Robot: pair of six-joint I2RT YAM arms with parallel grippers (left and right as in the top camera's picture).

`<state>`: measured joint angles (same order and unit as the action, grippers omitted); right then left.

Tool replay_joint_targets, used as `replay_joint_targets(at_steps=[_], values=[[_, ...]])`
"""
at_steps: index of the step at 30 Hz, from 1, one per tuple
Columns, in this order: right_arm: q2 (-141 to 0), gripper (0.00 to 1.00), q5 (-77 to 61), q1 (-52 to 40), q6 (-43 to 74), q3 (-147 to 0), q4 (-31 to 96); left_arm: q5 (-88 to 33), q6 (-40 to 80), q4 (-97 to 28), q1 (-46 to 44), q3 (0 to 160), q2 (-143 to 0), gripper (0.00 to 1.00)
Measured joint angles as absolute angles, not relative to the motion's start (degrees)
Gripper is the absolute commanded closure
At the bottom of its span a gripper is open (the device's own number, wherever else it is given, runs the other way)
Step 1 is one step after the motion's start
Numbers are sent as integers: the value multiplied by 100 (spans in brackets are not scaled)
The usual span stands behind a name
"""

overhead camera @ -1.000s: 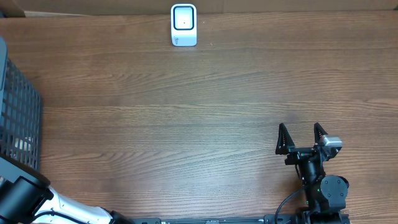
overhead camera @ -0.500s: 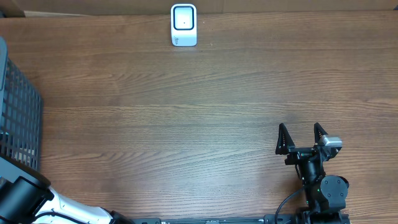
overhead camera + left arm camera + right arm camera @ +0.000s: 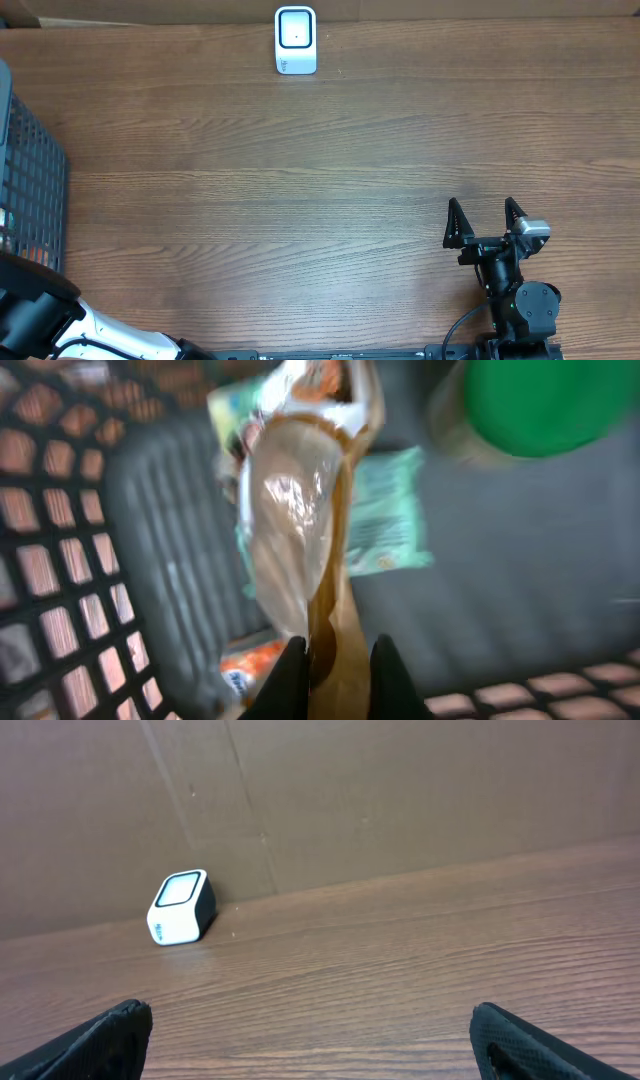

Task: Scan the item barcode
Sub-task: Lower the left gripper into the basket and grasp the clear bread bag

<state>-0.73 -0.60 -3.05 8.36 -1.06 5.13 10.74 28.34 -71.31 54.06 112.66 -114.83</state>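
In the left wrist view my left gripper (image 3: 338,652) is down inside the dark mesh basket (image 3: 60,560), shut on the lower end of a brown and clear plastic packet (image 3: 300,510). The packet stretches away from the fingers and is blurred; no barcode shows on it. The white scanner (image 3: 296,40) stands at the table's far edge, and the right wrist view shows the scanner (image 3: 181,907) against the cardboard wall. My right gripper (image 3: 483,206) is open over bare wood at the near right, nothing between its fingers (image 3: 120,1030).
The basket (image 3: 35,190) stands at the table's left edge, with my left arm (image 3: 40,315) reaching into it from below. Inside it lie a green-lidded container (image 3: 540,405), a teal packet (image 3: 385,520) and an orange packet (image 3: 245,660). A cardboard wall (image 3: 400,800) backs the table.
In the overhead view my left arm has shifted slightly at the basket, and a pale item seen through the mesh has moved left. The right arm has not moved.
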Motion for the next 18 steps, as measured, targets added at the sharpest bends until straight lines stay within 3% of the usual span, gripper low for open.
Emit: replay_joint_targets(at_steps=[11, 15, 18], values=[[-73, 0, -58, -305, 832, -106, 515, 541, 2838, -7695, 5400, 12849, -11174, 96], [-73, 0, -60, -305, 834, -106, 517, 469, 2832, -7924, 5400, 12831, -11144, 46], [-73, 0, -60, -305, 832, -106, 517, 471, 2845, -7918, 5400, 12547, -11148, 33]])
